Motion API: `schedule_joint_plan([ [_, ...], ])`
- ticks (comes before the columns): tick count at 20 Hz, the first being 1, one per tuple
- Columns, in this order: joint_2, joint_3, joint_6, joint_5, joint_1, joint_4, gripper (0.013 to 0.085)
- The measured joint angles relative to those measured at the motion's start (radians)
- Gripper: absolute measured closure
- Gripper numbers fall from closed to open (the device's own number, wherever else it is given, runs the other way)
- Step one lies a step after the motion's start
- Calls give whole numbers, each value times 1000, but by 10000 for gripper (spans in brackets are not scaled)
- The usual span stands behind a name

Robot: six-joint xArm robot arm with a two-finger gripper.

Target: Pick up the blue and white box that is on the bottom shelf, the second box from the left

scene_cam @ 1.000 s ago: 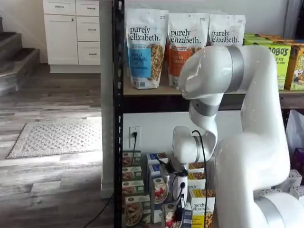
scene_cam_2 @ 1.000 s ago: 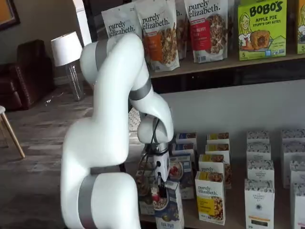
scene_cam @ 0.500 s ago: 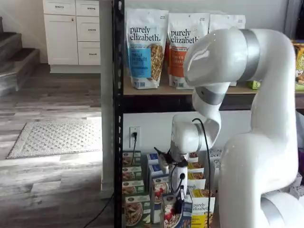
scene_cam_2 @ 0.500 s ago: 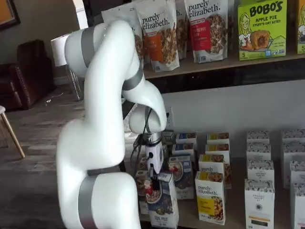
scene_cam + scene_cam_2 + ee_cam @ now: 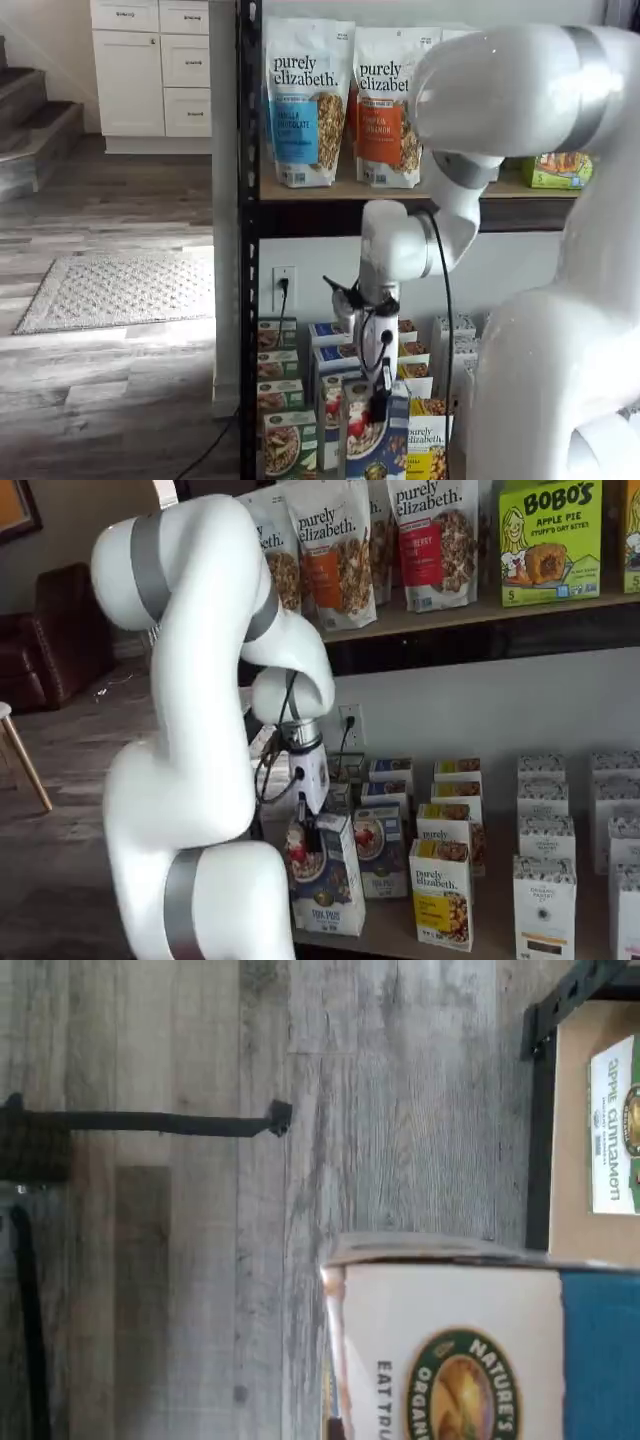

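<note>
Lifted higher than a second ago, the blue and white box (image 5: 325, 875) hangs pinched in the gripper (image 5: 303, 832); it is clear of the bottom shelf (image 5: 470, 945) in both shelf views.

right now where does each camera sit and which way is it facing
Wrist view: on the wrist, turned sideways, looking at the wood floor past the held blue and white box; no tool fingers show.
Shelf view: in front of the rack, facing it; arm, tool.
Shelf view: in front at an angle, facing the bottom shelf; arm, tool shut on the box.
Shared: all three show the box; both shelf views show the purely elizabeth bags.
</note>
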Motion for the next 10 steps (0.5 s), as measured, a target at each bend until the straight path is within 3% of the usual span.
schedule_joint_plan([
  [10, -180, 1, -17, 162, -13, 12, 490],
])
